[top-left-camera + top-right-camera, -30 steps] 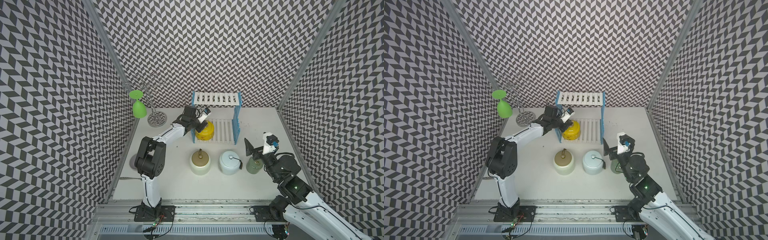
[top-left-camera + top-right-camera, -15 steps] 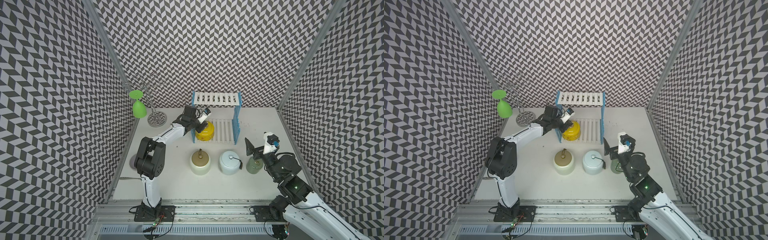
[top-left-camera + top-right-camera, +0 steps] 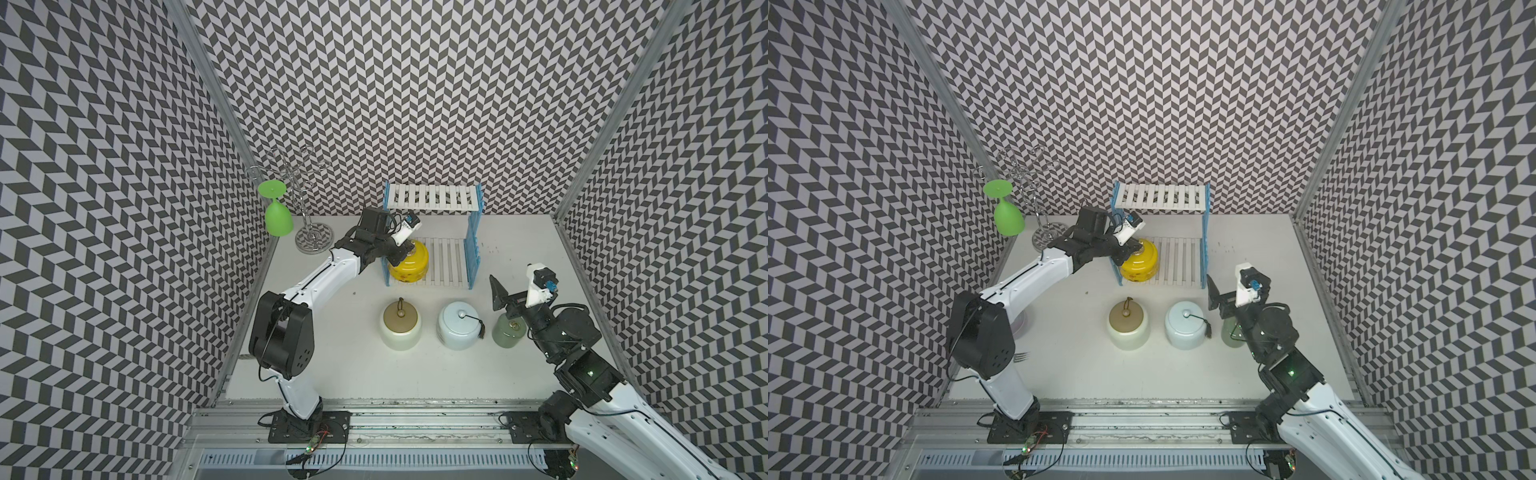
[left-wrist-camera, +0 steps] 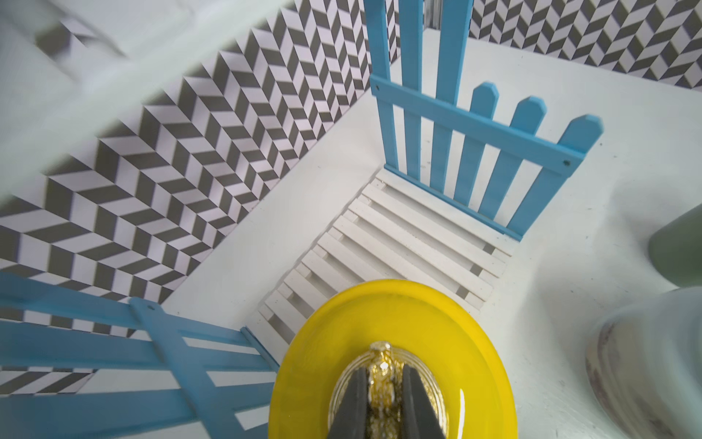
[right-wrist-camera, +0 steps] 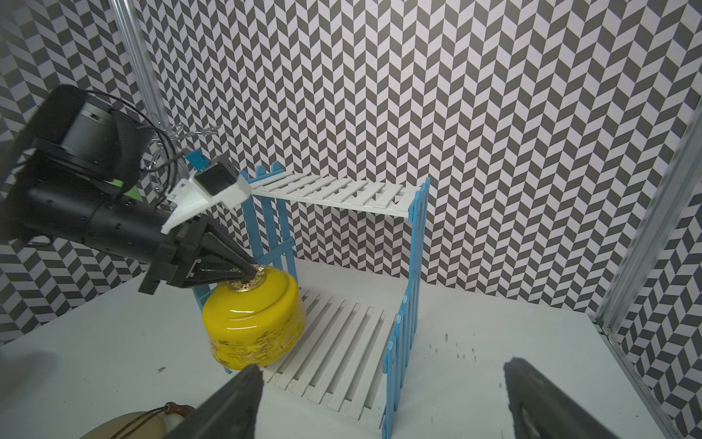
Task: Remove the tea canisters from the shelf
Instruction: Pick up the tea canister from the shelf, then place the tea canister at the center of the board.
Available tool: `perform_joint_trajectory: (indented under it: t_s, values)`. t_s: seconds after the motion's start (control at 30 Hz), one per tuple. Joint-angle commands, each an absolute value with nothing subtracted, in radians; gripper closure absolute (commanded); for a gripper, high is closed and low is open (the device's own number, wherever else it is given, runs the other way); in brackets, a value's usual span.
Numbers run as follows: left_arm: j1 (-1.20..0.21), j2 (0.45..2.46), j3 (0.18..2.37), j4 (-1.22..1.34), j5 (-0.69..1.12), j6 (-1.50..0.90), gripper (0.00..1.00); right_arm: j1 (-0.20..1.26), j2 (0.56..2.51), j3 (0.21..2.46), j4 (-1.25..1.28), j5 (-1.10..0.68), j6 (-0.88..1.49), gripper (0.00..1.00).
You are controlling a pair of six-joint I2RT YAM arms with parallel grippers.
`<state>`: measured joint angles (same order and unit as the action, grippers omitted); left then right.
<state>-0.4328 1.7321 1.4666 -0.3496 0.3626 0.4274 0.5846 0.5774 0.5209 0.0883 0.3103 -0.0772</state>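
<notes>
The glossy yellow tea canister (image 3: 409,268) (image 3: 1140,266) (image 5: 254,323) hangs just above the front left corner of the shelf's lower tier. My left gripper (image 3: 409,249) (image 3: 1136,248) (image 4: 383,370) (image 5: 252,270) is shut on its gold lid knob. The shelf (image 3: 432,198) (image 3: 1163,195) (image 4: 399,228) (image 5: 334,190) holds nothing. On the table in front stand the cream canister (image 3: 400,326) (image 3: 1127,324) (image 5: 129,425), the pale blue one (image 3: 458,326) (image 3: 1185,326) and the sage green one (image 3: 508,332) (image 3: 1231,334). My right gripper (image 3: 515,286) (image 3: 1227,291) (image 5: 381,368) hangs open just above the green one, holding nothing.
A green goblet (image 3: 277,216) (image 3: 1008,216) hangs upside down on the chrome wire stand (image 3: 313,241) (image 3: 1048,232) at the back left. A fork (image 3: 1019,356) lies by the left arm's elbow. Patterned walls close in on three sides.
</notes>
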Motion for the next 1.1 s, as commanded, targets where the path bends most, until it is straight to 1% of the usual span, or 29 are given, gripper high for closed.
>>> perform_joint_trajectory:
  t_s: [0.0,0.3,0.57,0.87,1.07]
  values:
    - [-0.442,1.630,1.493,-0.296,0.412,0.426,1.00,0.574,0.579,0.514,0.145,0.300,-0.065,0.00]
    - [-0.441,1.485,1.481,-0.364,0.419,0.426,1.00,0.569,0.571,0.516,0.141,0.295,-0.062,0.00]
    - [-0.430,1.364,1.486,-0.455,0.389,0.461,1.00,0.568,0.568,0.516,0.140,0.296,-0.059,0.00]
    - [-0.350,1.258,1.495,-0.617,0.383,0.554,1.00,0.568,0.577,0.521,0.139,0.285,-0.051,0.00]
    - [-0.249,1.186,1.468,-0.697,0.382,0.600,1.00,0.568,0.563,0.515,0.142,0.302,-0.054,0.01]
